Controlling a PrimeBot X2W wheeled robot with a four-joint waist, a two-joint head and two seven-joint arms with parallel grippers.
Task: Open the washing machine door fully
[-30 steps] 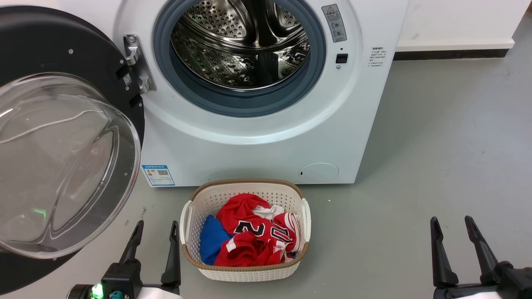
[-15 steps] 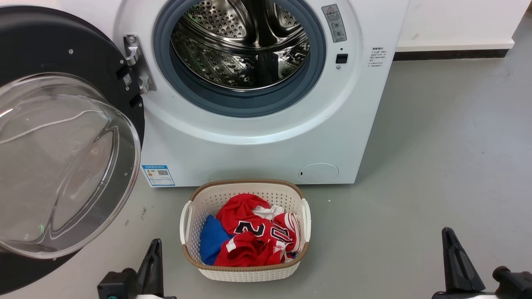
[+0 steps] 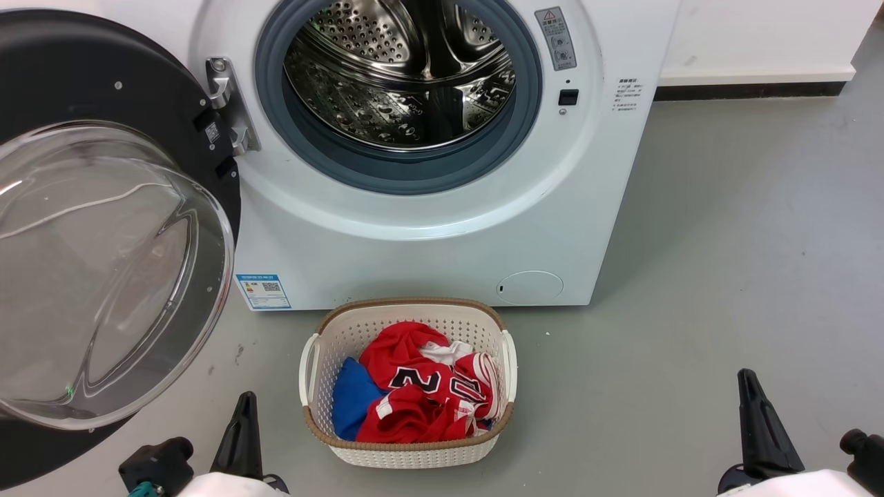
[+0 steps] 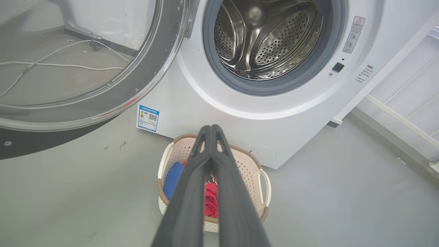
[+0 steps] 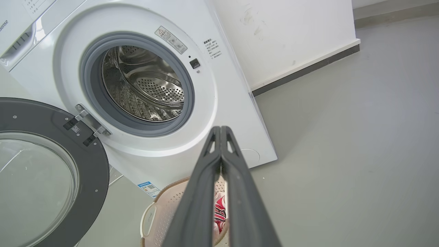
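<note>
The washing machine door (image 3: pixel 83 69), a black disc with a bulging clear glass bowl, stands swung out to the left on its metal hinge (image 3: pixel 228 103). The steel drum (image 3: pixel 400 76) lies exposed inside the grey rubber ring. My left gripper (image 3: pixel 246 400) is low at the bottom left, shut on nothing, below and right of the door's lower rim. Its wrist view shows the fingertips (image 4: pixel 210 128) pressed together, with the door (image 4: pixel 144 89) at upper left. My right gripper (image 3: pixel 747 378) is at the bottom right, far from the door, also shut and empty (image 5: pixel 220 129).
A white laundry basket (image 3: pixel 407 452) with red and blue clothes sits on the grey floor in front of the white machine (image 3: pixel 414 262), between my two grippers. Open floor stretches to the right. A white wall with a dark skirting (image 3: pixel 746 90) runs behind.
Both grippers have gone from open to shut and have dropped lower toward the bottom edge. The door and the basket have not moved.
</note>
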